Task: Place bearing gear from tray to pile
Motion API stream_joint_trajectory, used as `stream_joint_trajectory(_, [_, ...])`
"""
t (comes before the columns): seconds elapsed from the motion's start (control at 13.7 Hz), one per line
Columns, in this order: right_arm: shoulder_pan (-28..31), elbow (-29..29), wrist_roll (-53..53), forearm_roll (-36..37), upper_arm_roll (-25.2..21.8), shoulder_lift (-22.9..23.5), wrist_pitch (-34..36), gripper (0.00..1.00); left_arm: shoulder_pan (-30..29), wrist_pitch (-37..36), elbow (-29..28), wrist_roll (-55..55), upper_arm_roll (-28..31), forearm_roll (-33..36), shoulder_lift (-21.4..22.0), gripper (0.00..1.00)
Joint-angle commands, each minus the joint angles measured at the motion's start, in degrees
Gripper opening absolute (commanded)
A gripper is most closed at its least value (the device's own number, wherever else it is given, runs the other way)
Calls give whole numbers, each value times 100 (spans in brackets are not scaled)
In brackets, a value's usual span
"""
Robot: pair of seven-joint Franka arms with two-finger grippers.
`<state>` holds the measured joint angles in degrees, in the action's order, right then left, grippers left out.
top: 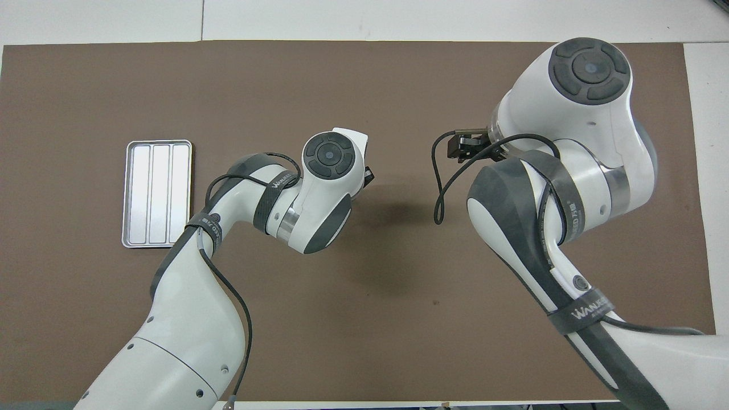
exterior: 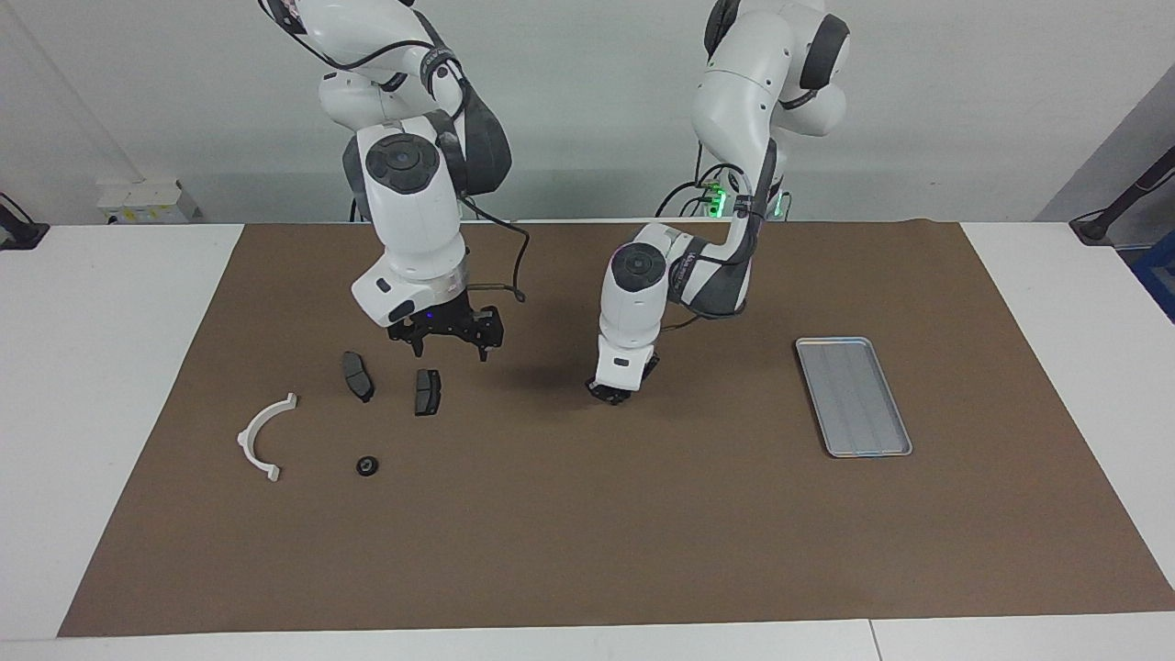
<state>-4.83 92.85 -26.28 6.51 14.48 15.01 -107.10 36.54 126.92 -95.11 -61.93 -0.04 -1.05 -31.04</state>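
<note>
The bearing gear (exterior: pixel 367 466), a small black ring, lies on the brown mat beside the white semicircular bracket (exterior: pixel 262 437) and farther from the robots than the two dark brake pads (exterior: pixel 358 376) (exterior: pixel 427 392). These loose parts form the pile at the right arm's end of the table. My right gripper (exterior: pixel 450 349) is open and empty, raised over the mat by the brake pads. The silver tray (exterior: pixel 852 397) at the left arm's end holds nothing. My left gripper (exterior: pixel 615 395) hangs low over the middle of the mat. In the overhead view the right arm hides the pile.
The brown mat (exterior: pixel 587 542) covers most of the white table. The tray also shows in the overhead view (top: pixel 156 193). A black cable loops beside the right gripper (top: pixel 462 149).
</note>
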Motion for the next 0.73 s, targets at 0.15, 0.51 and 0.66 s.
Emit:
stream_joint_trajectory(0.15, [70,14,-88,-89,55,-68,58,100,-259,-507,-87,-48,275,166,701,100])
stream_joint_trajectory(0.51, [-499,23,-1682,-256,169,36,-82,100,-1902,-2247,-105,2268,302,140,2232,100])
stream_joint_trajectory(0.66, [-965,5,-2737,-256,169,221,-433,100,-2315,-2601,-113,2973,311,140,2610,100])
